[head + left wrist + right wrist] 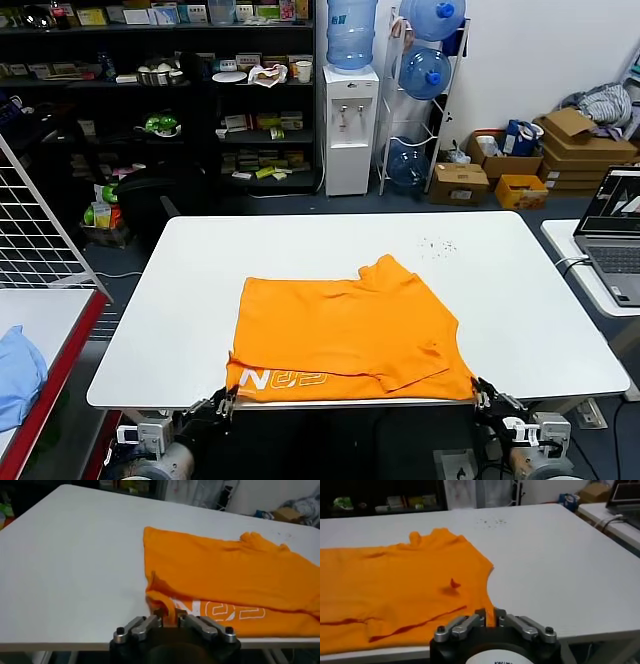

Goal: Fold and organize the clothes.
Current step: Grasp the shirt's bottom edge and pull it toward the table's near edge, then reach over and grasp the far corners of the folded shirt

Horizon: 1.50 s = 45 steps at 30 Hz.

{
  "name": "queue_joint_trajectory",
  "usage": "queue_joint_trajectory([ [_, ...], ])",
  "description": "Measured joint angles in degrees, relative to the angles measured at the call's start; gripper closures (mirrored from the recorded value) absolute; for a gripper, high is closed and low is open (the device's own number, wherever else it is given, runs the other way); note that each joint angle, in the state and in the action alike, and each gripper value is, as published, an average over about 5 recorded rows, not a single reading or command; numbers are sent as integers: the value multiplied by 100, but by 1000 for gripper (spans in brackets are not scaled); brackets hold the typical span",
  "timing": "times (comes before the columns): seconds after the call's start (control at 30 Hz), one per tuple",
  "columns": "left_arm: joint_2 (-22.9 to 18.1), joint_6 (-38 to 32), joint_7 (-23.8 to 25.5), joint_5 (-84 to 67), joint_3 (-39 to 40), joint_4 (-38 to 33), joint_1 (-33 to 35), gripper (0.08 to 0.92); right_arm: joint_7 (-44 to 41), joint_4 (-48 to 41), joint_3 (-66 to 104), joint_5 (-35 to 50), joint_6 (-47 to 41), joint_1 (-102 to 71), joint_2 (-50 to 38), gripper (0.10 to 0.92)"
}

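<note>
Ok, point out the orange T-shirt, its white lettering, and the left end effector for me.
orange T-shirt (345, 325): head view, middle of the folded body.
white lettering (227, 612): left wrist view, on a printed character near the table's front edge.
left end effector (170, 619): left wrist view, between its fingertips, at the shirt's edge.

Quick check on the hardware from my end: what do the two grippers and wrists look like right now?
Both match. The left gripper and right gripper each have a black rounded body with two silver-grey metal finger links fixed by dark round bolts. The right one carries a white round label with small dark print. From the head view, grey-silver wrist housings with white fittings show below the table edge.
</note>
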Motion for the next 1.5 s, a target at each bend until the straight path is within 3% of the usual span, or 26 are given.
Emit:
queue_joint_trajectory([
  [0.4, 109, 14, 106, -192, -227, -82, -446, 365, 35, -307, -289, 268, 178, 1385, -389, 318],
  [0.57, -20, 15, 298, -295, -90, 360, -1135, 218, 270, -1026, -811, 476, -36, 2615, -336, 172],
  [0.7, -274, 35, 468, -411, 207, 985, -1979, 117, 475, -1797, -1300, 647, -288, 3662, -176, 113],
  [1.13, -1045, 346, 943, -988, 1500, 3214, -4410, 79, 710, -3847, -2292, 917, -1070, 5739, 196, 104],
  [1.5, -1421, 599, 1219, -1038, 2095, 4417, -5450, 79, 498, -4471, -2518, 894, -1288, 6085, 238, 104],
])
